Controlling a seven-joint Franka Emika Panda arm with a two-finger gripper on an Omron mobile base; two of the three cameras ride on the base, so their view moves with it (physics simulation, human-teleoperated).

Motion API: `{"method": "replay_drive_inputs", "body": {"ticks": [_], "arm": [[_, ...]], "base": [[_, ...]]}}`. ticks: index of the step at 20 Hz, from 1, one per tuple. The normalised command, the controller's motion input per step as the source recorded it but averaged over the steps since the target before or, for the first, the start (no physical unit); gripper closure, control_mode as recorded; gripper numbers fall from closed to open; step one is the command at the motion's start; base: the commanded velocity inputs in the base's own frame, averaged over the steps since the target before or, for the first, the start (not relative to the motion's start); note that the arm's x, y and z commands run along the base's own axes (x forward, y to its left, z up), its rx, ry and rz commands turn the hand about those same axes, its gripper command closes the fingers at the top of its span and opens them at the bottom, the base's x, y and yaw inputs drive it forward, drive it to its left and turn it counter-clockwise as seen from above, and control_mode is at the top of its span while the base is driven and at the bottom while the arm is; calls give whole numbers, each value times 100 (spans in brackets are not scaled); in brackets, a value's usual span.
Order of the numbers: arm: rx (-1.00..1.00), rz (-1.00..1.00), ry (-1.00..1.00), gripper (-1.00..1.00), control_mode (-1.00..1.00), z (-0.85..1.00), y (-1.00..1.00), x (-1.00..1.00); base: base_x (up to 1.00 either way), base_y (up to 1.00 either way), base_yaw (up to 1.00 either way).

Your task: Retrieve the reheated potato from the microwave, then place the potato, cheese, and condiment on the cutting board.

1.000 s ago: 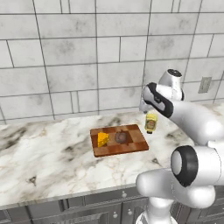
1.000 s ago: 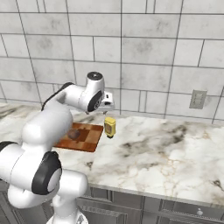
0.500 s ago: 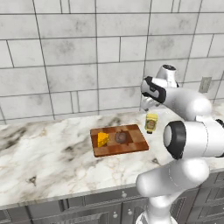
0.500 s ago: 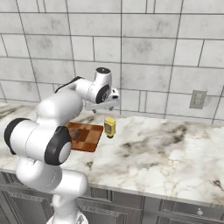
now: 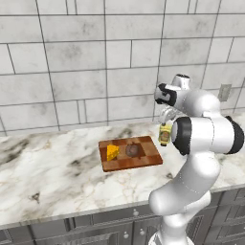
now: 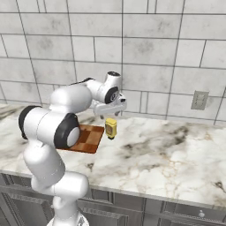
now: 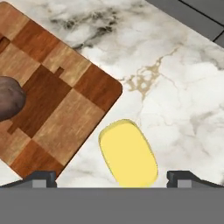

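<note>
The arm has swung around over the last second, but the gripper [image 7: 112, 177] still hangs over the condiment [image 5: 164, 135] with its fingers spread wide and nothing in them. The potato [image 5: 132, 150] and cheese [image 5: 113, 152] already sit on the cutting board [image 5: 148, 158]. The yellow bottle stands on the counter [image 6: 176, 150] just beside the board, right below the fingers, so I think it goes last.

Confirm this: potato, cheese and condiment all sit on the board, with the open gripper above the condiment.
Not quite: the condiment stands on the counter beside the board, as the hand view shows. The potato and cheese are on the board, and the open gripper is above the condiment.
</note>
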Motion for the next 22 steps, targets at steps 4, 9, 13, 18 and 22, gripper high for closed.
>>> {"method": "replay_drive_inputs", "body": {"ticks": [4, 9, 13, 18, 22], "arm": [[-4, 19, 0, -100, -100, -40, -1, 13], [-3, 17, 0, -100, -100, -21, 0, -1], [-4, 16, 0, -100, -100, -21, 0, 0], [-3, 15, 0, -100, -100, -26, 0, 0], [-3, 15, 0, 100, -100, -20, 0, 0]], "base": [[0, 0, 0], [0, 0, 0], [0, 0, 0], [0, 0, 0], [0, 0, 0]]}}
